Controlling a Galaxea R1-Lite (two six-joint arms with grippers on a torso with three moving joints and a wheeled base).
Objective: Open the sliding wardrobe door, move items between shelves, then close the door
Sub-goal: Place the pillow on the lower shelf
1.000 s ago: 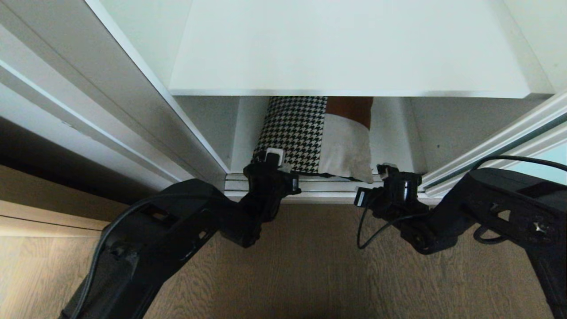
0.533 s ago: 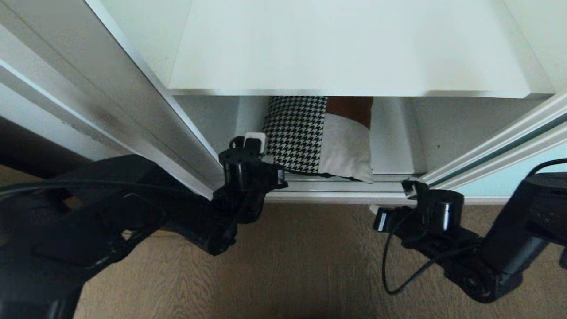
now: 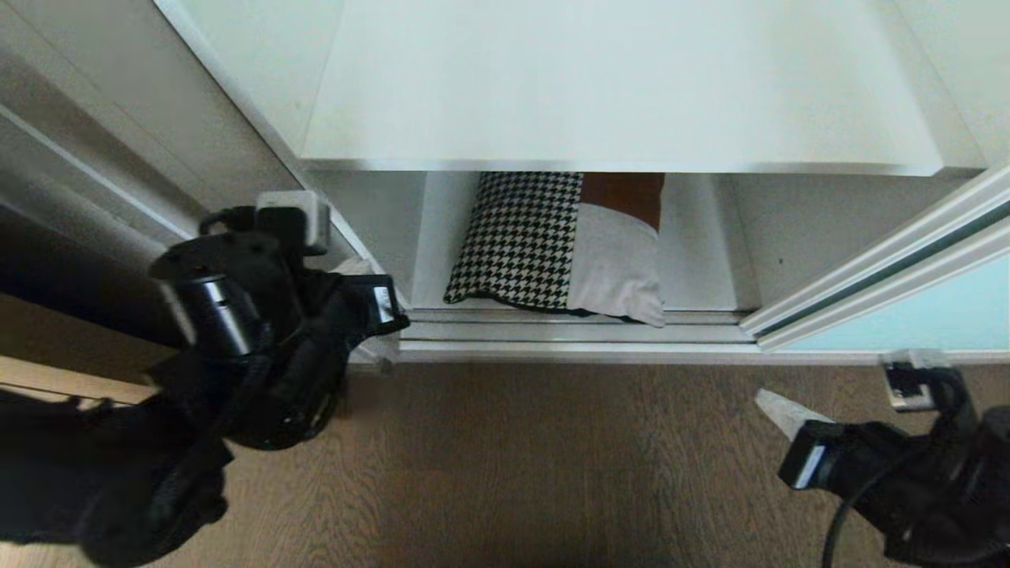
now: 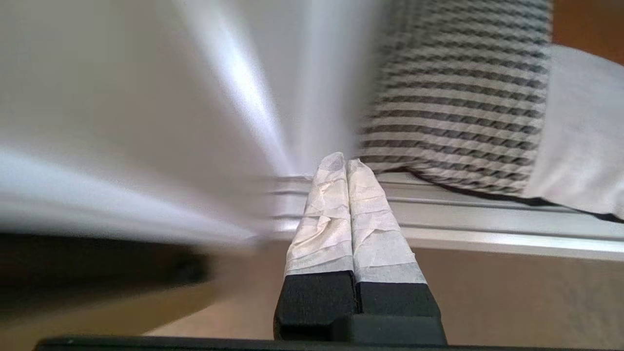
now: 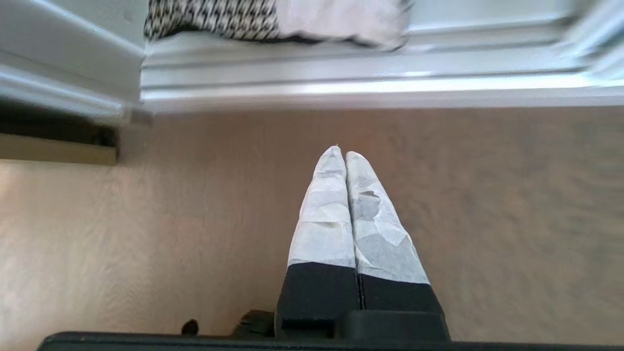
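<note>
Houndstooth-and-cream square cushion [image 3: 556, 244] is sitting on white lower shelf [image 3: 698, 260]; we're hovering left gripper [image 4: 346, 163] and right gripper [image 5: 341, 156] with jaws pressed together, needing spreading before a two-sided lift.

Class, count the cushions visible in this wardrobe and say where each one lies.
1: the cushion lies on the lower shelf, under the upper shelf. Its rear is covered, so others may be hidden.

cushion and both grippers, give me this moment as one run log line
cushion: on lower shelf, untouched | left gripper: shut, empty | right gripper: shut, empty, over floor | door: open
</note>
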